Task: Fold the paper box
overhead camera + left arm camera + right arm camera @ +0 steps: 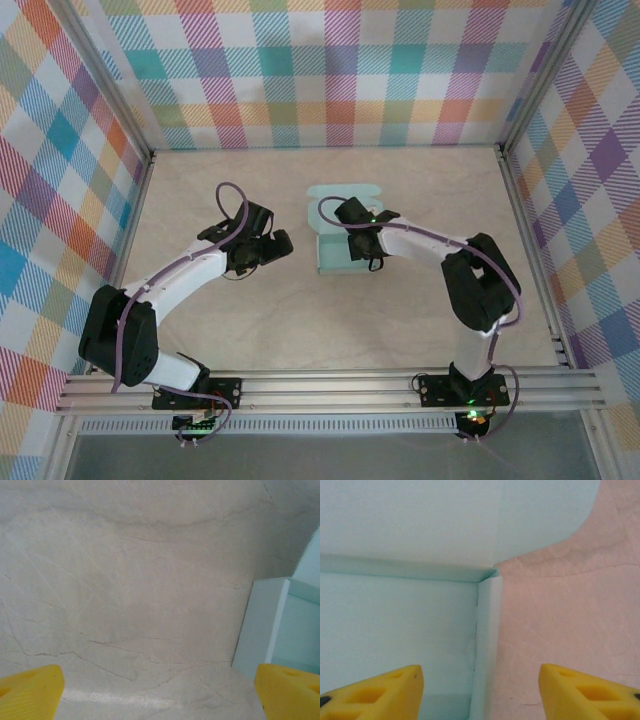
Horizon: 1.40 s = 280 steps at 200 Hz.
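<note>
The paper box (325,252) lies on the counter (250,330) between the two arms. It is part-formed, and its long axis seems to run away from the arm bases. The right gripper (480,692) hangs directly over the box with its jaws spread and empty. They straddle one raised side wall (487,630), one fingertip above the box's floor and the other above bare counter outside it. The left gripper (160,695), jaws also wide and empty, sits just beside the box's left edge. The right arm is nearer, so working that wall likely falls to it.

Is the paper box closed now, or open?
Open: the paper box has raised side walls, but its lid flap lies flat on the table.
</note>
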Each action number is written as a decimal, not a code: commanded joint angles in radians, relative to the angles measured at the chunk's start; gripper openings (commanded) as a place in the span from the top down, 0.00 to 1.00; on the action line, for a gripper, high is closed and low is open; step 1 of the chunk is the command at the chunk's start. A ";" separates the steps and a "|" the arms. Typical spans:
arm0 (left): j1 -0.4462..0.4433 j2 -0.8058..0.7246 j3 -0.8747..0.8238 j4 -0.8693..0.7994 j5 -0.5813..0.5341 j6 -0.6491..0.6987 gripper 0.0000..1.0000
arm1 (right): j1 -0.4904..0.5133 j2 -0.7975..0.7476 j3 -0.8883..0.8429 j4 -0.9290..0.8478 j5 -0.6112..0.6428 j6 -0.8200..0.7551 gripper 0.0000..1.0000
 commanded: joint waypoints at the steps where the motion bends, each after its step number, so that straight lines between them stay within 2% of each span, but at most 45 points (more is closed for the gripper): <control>1: 0.020 0.004 0.062 0.083 0.062 0.071 0.00 | -0.058 -0.096 -0.024 0.081 -0.134 -0.089 0.32; 38: 0.051 0.176 0.267 0.063 0.174 0.193 0.00 | -0.207 -0.182 -0.031 0.175 -0.421 -0.220 0.25; 64: 0.064 0.363 0.490 -0.048 0.232 0.249 0.10 | -0.306 -0.196 0.006 0.177 -0.599 -0.260 0.22; 79: 0.075 0.459 0.594 -0.068 0.289 0.261 0.17 | -0.340 -0.195 0.028 0.159 -0.645 -0.276 0.22; 99: 0.095 0.601 0.782 -0.176 0.353 0.309 0.31 | -0.368 -0.196 0.036 0.134 -0.685 -0.299 0.22; 129: 0.106 0.824 1.130 -0.420 0.439 0.467 0.38 | -0.388 -0.209 0.012 0.124 -0.718 -0.307 0.22; 165: 0.129 0.995 1.405 -0.614 0.481 0.562 0.46 | -0.395 -0.240 -0.024 0.116 -0.706 -0.319 0.21; 210: 0.141 1.061 1.461 -0.637 0.589 0.601 0.57 | -0.407 -0.270 -0.050 0.111 -0.687 -0.324 0.21; 230: 0.141 1.060 1.459 -0.640 0.604 0.599 0.68 | -0.409 -0.275 -0.057 0.113 -0.684 -0.321 0.21; 280: 0.141 0.974 1.395 -0.546 0.628 0.615 0.88 | -0.409 -0.275 -0.079 0.121 -0.699 -0.300 0.22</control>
